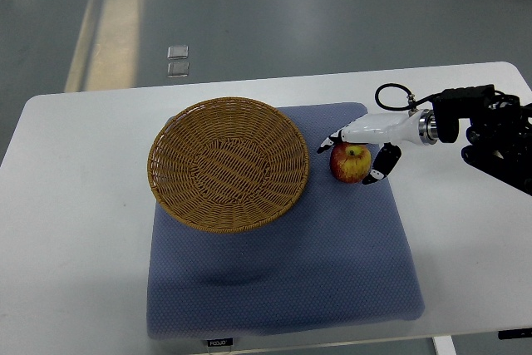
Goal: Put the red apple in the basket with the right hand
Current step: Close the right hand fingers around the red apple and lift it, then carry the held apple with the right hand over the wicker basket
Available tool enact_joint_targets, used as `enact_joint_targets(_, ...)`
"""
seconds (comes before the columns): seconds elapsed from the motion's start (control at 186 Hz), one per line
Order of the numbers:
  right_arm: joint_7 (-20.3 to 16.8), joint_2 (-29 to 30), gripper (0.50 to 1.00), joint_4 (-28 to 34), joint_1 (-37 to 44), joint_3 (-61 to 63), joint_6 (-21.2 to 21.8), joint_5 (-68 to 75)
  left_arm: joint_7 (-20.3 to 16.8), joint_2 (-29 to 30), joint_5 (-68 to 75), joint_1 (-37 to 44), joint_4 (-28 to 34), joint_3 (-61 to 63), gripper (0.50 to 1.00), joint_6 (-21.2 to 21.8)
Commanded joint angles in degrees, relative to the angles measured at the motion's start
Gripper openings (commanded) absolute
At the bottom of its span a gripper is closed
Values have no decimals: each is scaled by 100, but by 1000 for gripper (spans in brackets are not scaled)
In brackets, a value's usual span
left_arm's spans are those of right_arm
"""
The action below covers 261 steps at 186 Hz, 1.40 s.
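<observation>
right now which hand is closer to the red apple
Right. The right hand is over the red apple, fingers curled around it on the blue mat beside the basket. The left hand is not in view.

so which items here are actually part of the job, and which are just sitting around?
Part of the job:
- red apple on the mat
- wicker basket, nothing in it
- right hand, fingers around the apple

Just there:
- blue mat
- white table
- two small clear squares on the floor
</observation>
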Motion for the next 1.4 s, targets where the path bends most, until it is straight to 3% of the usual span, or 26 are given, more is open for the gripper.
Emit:
enact_joint_targets(0.0,1,4,809,-18,8,-6,-1,-1,0,0,0,0,0,0,1000,0)
enact_joint_targets(0.172,1,4,795,-18,-1,-6,-1,-1,0,0,0,0,0,0,1000,0)
enact_joint_targets(0.359,1,4,697,-18,43,-6,-45,-28,0,0,0,0,0,0,1000,0)
enact_joint_targets(0.703,1,-22,699,-18,298,20,-45,-10,0,0,0,0,0,0,1000,0)
enact_joint_targets(1.084,9,22,703,-18,1396,126,-80,95,0,0,0,0,0,0,1000,0)
enact_joint_targets(1.395,1,1340,711,-18,1572,126,-106,104,0,0,0,0,0,0,1000,0)
